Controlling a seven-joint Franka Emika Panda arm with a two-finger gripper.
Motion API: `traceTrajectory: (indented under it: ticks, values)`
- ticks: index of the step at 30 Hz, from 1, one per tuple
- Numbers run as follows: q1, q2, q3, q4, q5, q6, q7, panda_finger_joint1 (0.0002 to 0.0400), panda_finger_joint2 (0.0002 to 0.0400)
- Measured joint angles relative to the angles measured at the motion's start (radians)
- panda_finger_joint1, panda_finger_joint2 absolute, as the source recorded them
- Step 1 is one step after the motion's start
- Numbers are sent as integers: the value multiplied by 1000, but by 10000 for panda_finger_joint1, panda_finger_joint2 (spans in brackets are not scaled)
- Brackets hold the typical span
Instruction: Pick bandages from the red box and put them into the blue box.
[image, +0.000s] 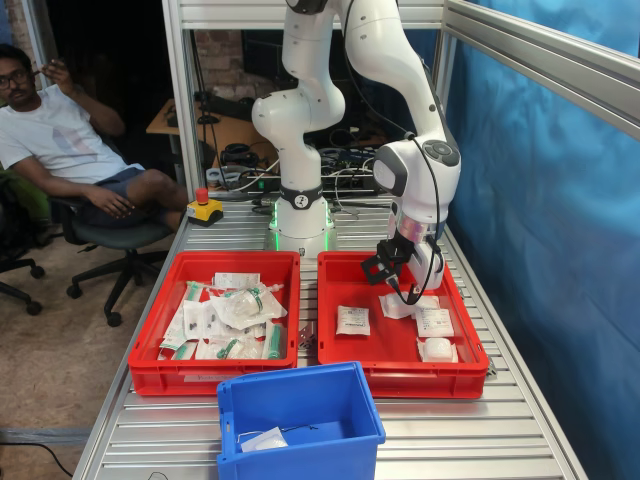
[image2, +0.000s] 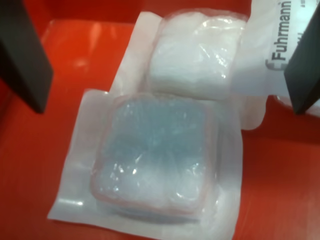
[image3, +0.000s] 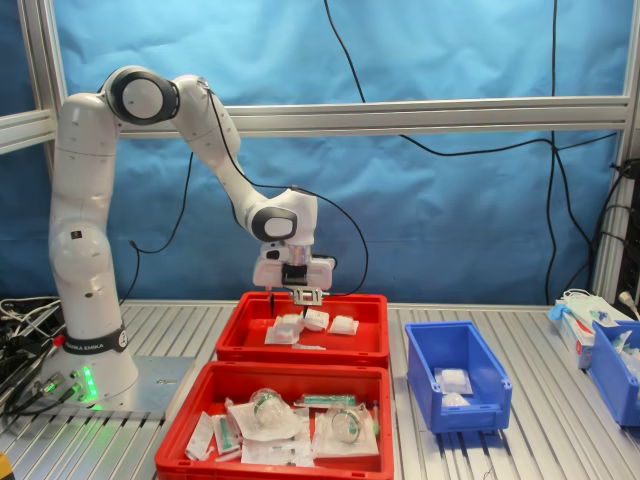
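Claw (image: 405, 283) spread wide over bandages (image2: 155, 160) in red box (image: 340, 350); blue box (image: 300, 425) holding a couple, several left.

The red box (image2: 60, 65) is glossy plastic, light bouncing off its floor in the wrist view. The bandages (image2: 155, 160) sit in shiny, crinkly clear film with matt white paper-like edges, soft white wadding inside. The blue box (image: 300, 420) is smooth plastic too. The table (image: 500, 440) looks like ribbed, brushed metal.
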Motion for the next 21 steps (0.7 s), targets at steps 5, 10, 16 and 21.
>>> traceTrajectory:
  ticks: [5, 10, 16, 21]
  values:
    - [0, 14, 0, 0, 0, 9, 4, 400, 400]
    - [0, 30, 0, 0, 0, 19, 6, 400, 400]
    - [0, 53, 0, 0, 0, 50, 7, 400, 400]
    - [1, 72, 0, 0, 0, 71, 7, 400, 400]
